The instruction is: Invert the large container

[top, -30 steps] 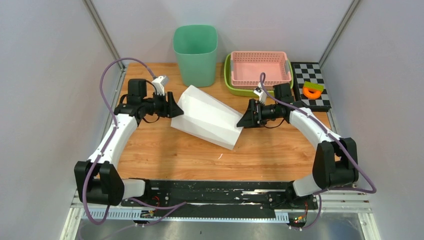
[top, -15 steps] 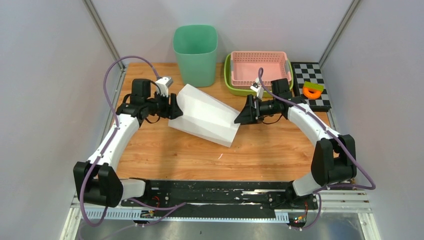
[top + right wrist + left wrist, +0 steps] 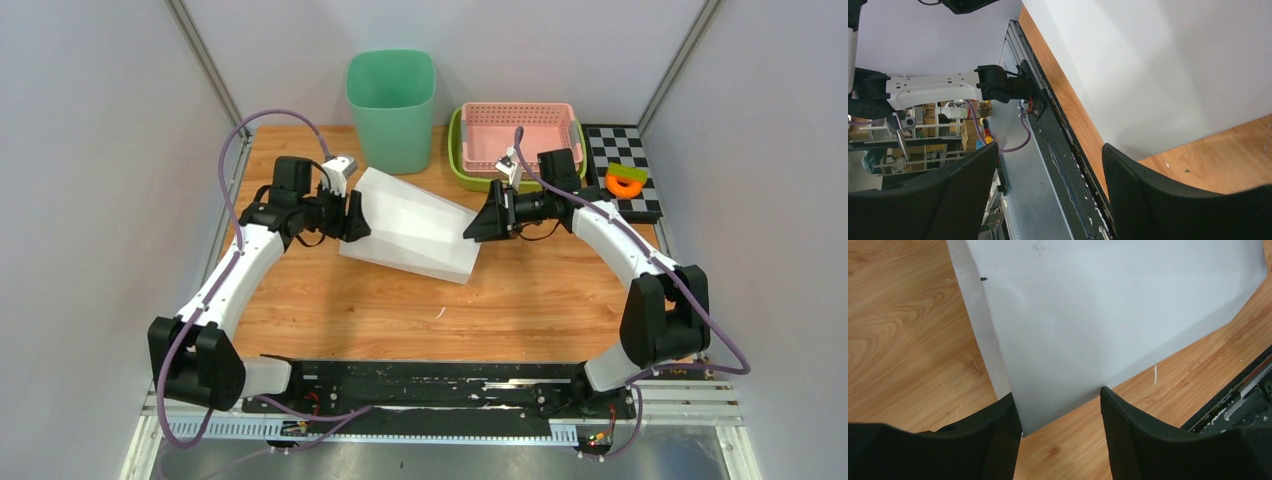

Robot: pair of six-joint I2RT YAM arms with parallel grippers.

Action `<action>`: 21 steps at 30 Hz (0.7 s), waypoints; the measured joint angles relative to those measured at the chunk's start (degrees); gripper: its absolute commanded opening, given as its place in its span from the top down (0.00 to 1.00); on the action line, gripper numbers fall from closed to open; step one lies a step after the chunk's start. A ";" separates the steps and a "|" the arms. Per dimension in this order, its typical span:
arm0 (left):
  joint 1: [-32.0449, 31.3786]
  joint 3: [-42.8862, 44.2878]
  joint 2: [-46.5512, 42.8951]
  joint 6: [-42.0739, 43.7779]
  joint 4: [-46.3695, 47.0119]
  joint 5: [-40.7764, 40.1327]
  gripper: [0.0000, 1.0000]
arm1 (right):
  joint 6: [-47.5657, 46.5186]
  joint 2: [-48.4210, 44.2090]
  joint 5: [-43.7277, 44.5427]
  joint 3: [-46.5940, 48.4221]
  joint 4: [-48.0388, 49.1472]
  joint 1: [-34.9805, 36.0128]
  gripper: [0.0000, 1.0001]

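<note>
The large white container (image 3: 415,228) lies on its side in the middle of the wooden table. My left gripper (image 3: 358,218) is open and sits against its left end. In the left wrist view the container (image 3: 1108,315) fills the top, and its lower corner reaches between the open fingers of the left gripper (image 3: 1058,395). My right gripper (image 3: 468,228) is open against the container's right end. In the right wrist view the container (image 3: 1158,65) sits at the upper right, just beyond the right gripper (image 3: 1048,147). Neither gripper is closed on it.
A green bin (image 3: 391,105) stands at the back, just behind the container. A pink basket (image 3: 520,135) sits in a green tray (image 3: 458,160) at the back right. An orange and green ring (image 3: 626,180) lies on a checkerboard (image 3: 625,150). A white scrap (image 3: 440,313) lies near the front.
The right gripper has risen and moved slightly toward the left one with the container between them. The container has shifted back and turned slightly, its long side now closer to level.
</note>
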 measured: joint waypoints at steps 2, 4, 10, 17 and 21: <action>-0.02 0.50 0.37 0.02 -0.55 0.00 0.41 | 0.26 0.00 0.17 0.00 0.33 0.00 0.21; -0.09 0.72 0.50 0.00 -0.76 0.11 0.40 | 0.31 -0.02 0.87 0.00 0.52 -0.22 0.21; -0.11 0.79 0.50 -0.02 -1.60 2.16 0.39 | 1.55 -2.14 6.16 -1.05 2.95 -3.34 0.21; -1.49 0.83 0.50 0.59 -2.49 4.98 0.27 | 2.45 -3.96 12.15 -2.99 4.94 -4.96 0.21; -3.26 2.27 0.46 1.46 -4.55 5.64 0.19 | 2.47 -3.15 13.33 -3.19 4.96 -5.01 0.21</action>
